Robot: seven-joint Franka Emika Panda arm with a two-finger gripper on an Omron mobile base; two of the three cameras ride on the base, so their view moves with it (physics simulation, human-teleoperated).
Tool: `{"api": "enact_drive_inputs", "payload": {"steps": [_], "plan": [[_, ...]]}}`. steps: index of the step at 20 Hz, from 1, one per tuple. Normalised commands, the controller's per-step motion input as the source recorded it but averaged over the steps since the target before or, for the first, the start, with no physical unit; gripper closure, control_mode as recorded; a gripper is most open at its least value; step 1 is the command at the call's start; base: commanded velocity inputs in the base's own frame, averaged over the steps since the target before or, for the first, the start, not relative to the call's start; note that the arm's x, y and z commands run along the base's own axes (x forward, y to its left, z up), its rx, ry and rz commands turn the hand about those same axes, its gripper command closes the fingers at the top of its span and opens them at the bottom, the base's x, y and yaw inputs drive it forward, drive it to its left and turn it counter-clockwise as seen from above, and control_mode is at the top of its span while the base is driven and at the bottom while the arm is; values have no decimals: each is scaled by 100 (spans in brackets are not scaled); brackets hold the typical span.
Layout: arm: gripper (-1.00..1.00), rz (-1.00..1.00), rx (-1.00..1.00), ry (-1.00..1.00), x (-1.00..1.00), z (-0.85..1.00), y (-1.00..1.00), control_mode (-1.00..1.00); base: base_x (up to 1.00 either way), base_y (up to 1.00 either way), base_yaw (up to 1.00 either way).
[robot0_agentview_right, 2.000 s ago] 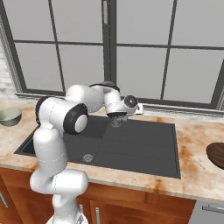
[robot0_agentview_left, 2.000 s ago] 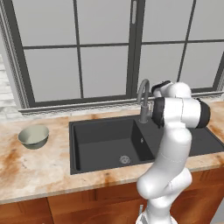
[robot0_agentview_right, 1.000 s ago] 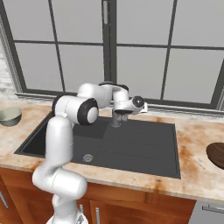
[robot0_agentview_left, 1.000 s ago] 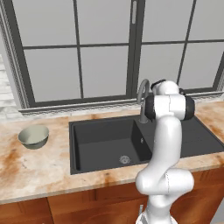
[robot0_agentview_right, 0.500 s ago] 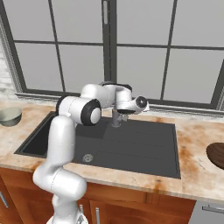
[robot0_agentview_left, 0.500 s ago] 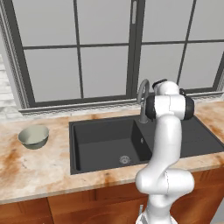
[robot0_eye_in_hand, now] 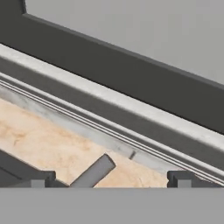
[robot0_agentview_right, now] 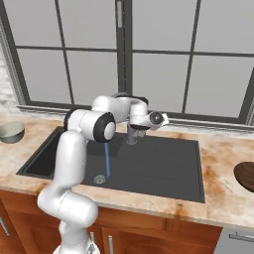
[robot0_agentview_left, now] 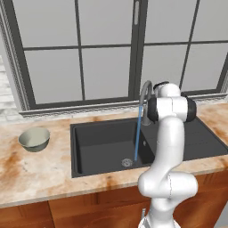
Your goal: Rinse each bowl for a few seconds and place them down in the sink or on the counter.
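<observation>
The pale grey-green bowl (robot0_agentview_left: 34,139) (robot0_agentview_right: 11,131) sits upright on the counter (robot0_agentview_left: 40,171) left of the sink (robot0_agentview_left: 98,142) (robot0_agentview_right: 158,168). On the counter far to the right rests the dark brown bowl (robot0_agentview_right: 245,176), cut by the frame edge. My gripper (robot0_agentview_right: 164,119) (robot0_eye_in_hand: 111,179) is up at the back of the sink beside the grey tap (robot0_agentview_left: 144,95), far from both bowls. Its fingertips (robot0_eye_in_hand: 41,178) stand wide apart, open, with the tap's grey lever (robot0_eye_in_hand: 92,173) between them. A thin blue stream of water (robot0_agentview_left: 138,133) (robot0_agentview_right: 107,161) falls from the spout to the drain (robot0_agentview_left: 127,162).
A dark-framed window and its pale sill (robot0_eye_in_hand: 109,103) run close behind the tap. The arm's white links reach over the sink's middle. Reddish-brown cabinet fronts (robot0_agentview_right: 149,233) sit under the counter's edge.
Water now runs from the tap; no stream showed earlier. The hand has swung a little at the tap lever. Both bowls stay where they were.
</observation>
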Motion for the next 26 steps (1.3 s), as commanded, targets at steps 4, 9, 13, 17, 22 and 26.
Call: {"api": "enact_drive_inputs", "payload": {"steps": [4,9,13,17,22,26], "plan": [[-100,-4,-16,-6,-5,-67,-46,-100,0,0,0],[-100,-3,5,-1,0,1,-65,-100,0,0,0],[-100,-2,18,4,-5,60,-39,-100,0,0,0],[-100,-1,8,2,0,68,-29,-100,0,0,0],[-100,-10,3,5,-36,51,-4,-100,0,0,0],[-100,-16,0,0,-79,6,1,-100,0,0,0]]}}
